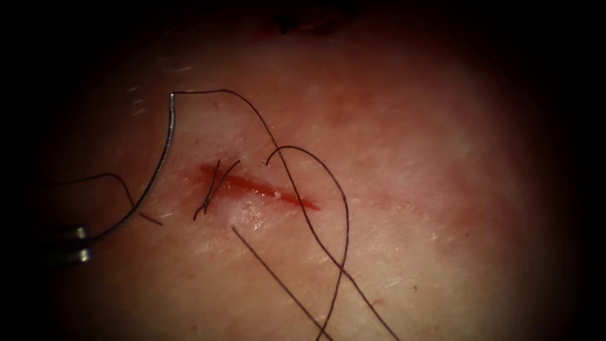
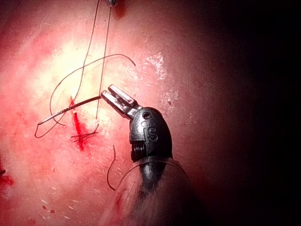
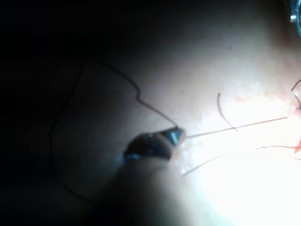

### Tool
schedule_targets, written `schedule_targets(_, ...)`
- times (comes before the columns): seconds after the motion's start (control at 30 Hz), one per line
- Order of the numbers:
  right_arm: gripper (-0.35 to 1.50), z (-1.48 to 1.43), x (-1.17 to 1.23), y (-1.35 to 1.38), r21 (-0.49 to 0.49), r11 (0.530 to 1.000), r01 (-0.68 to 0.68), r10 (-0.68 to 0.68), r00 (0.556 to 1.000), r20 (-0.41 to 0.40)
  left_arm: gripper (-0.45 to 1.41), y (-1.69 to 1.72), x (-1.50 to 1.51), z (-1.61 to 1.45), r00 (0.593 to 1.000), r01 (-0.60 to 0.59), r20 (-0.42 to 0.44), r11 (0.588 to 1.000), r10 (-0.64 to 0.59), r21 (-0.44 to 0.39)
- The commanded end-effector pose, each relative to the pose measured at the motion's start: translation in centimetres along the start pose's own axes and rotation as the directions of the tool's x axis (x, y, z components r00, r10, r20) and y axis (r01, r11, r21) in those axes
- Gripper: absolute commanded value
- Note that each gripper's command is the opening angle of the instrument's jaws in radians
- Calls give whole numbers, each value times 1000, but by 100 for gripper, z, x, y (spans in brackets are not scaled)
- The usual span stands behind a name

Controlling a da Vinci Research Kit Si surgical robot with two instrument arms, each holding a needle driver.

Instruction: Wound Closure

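The cut (image 1: 259, 186) runs red across the tissue (image 1: 410, 158), with one stitch (image 1: 214, 186) crossing its left end (the rest gapes open, so most of the closing is left, by my reading). The needle (image 1: 158, 170) arcs free above the tissue, left of the cut, thread (image 1: 303, 208) trailing from its top. The left end effector (image 1: 79, 243) is clamped on the needle's lower end. The right end effector (image 3: 171, 136) grips thread.

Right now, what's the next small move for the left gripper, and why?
Probably carry the curved steel needle rightward toward the red cut. The left gripper is shut on its end away from the dark thread; the needle lies free of the pale tissue, left of the cut, which gapes beyond its one stitch. The right gripper meets thread.
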Motion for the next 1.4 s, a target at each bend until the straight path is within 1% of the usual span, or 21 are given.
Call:
schedule_targets(0.03, -35, -2, 9, -20, 9, 1000, -9, 9, 1000, -1, -45, 16, -1, 9, 1000, 8, -3, 1000, -8, 1)
schedule_targets(0.3, -35, -32, 21, -30, 20, 1000, -10, 10, 1000, -1, -45, 16, -1, 10, 1000, 7, -3, 1000, -7, 1)
schedule_targets(0.5, -35, -52, 26, -37, 17, 1000, -12, 12, 1000, 3, -45, 16, -1, 10, 1000, 7, -3, 1000, -7, 1)
schedule_targets(0.8, -35, -85, 19, -51, 35, 999, -13, 13, 1000, 19, -45, 17, -1, 10, 1000, 7, -3, 1000, -7, 1)
schedule_targets(1.13, -35, -133, 3, -66, 27, 999, -40, 38, 998, 50, -45, 17, -1, 10, 1000, 7, -3, 1000, -7, 2)
schedule_targets(1.27, -35, -159, 5, -77, 31, 998, -46, 44, 997, 58, -45, 17, -1, 10, 1000, 7, -3, 1000, -7, 2)
schedule_targets(1.4, -35, -178, 10, -86, 40, 998, -48, 46, 997, 60, -45, 17, -1, 10, 1000, 7, -3, 1000, -7, 2)
